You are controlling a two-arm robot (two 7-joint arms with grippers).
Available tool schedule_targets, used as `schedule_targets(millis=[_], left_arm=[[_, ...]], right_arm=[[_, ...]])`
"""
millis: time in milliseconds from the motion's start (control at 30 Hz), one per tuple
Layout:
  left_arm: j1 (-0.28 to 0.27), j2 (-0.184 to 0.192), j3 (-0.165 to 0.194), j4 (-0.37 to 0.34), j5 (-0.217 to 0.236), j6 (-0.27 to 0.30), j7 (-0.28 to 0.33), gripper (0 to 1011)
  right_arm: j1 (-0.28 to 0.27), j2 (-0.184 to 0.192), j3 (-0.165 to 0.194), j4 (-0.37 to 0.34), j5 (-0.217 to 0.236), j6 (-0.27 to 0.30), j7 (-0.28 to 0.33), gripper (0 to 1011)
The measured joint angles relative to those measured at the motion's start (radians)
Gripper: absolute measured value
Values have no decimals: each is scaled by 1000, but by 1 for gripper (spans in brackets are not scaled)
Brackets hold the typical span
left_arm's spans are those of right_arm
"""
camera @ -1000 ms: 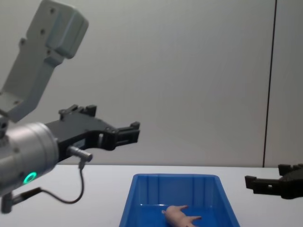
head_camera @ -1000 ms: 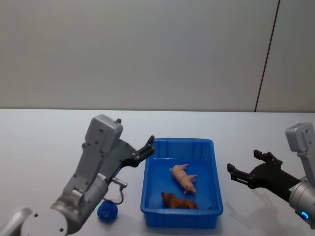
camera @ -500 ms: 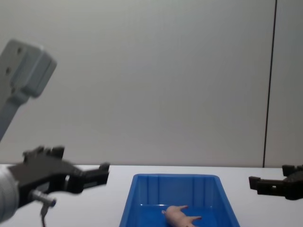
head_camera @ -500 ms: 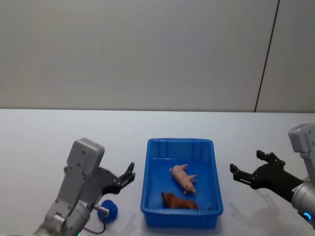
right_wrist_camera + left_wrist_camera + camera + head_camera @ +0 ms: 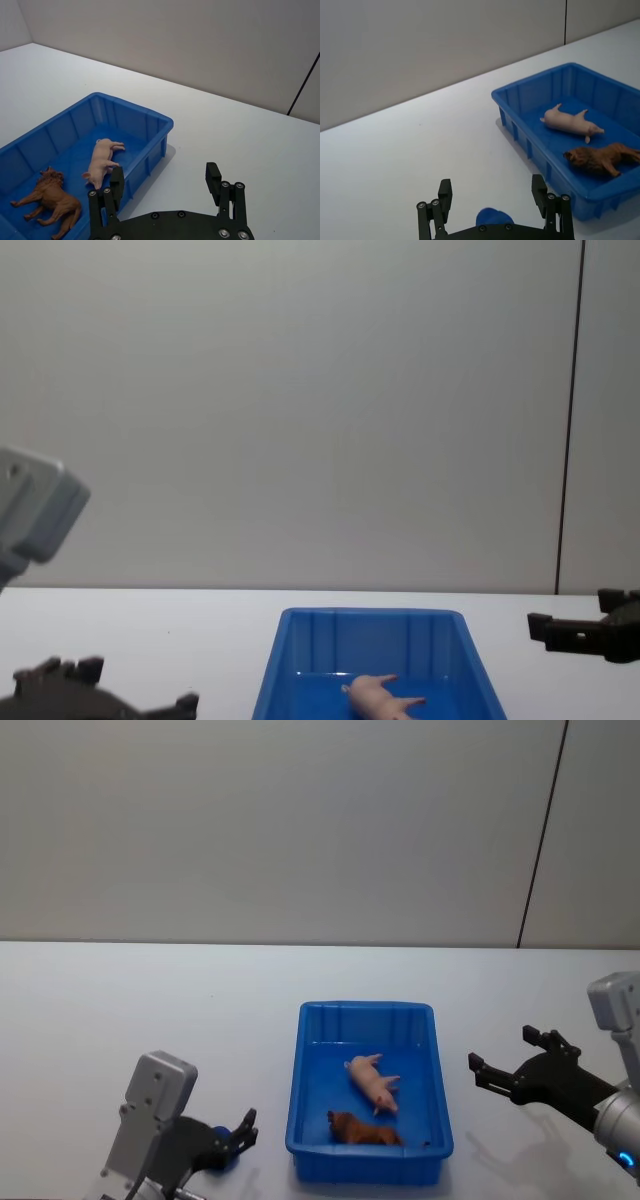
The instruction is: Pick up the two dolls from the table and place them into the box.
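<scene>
Lying inside the bright blue plastic box [image 5: 368,1095], the pale pink pig doll [image 5: 371,1082] is set diagonally, snout toward the robot, beside the brown lion doll [image 5: 363,1128]. Both claws, left [image 5: 492,206] and right [image 5: 165,191], are spread wide and empty. A small blue ball [image 5: 494,218] under the left claw might be grabbed mistakenly.

Glossy blue plastic box [image 5: 438,1125], smooth pale pink doll [image 5: 371,1082], matt white table [image 5: 150,1010].
</scene>
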State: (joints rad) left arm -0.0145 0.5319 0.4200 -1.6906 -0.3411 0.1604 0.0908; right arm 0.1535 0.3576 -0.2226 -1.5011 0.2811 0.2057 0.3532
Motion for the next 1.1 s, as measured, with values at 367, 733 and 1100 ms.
schedule_targets(millis=[367, 733, 1100], left_arm=[[-7, -13, -2, 69, 2, 8, -49, 1004], [-24, -26, -4, 118, 26, 33, -94, 930], [-29, -33, -5, 142, 43, 63, -124, 621]], right_arm=[[-1, 1, 1, 0, 0, 0, 0, 1001], [-1, 1, 0, 0, 0, 0, 0, 1001], [-1, 1, 0, 0, 0, 0, 0, 1001]])
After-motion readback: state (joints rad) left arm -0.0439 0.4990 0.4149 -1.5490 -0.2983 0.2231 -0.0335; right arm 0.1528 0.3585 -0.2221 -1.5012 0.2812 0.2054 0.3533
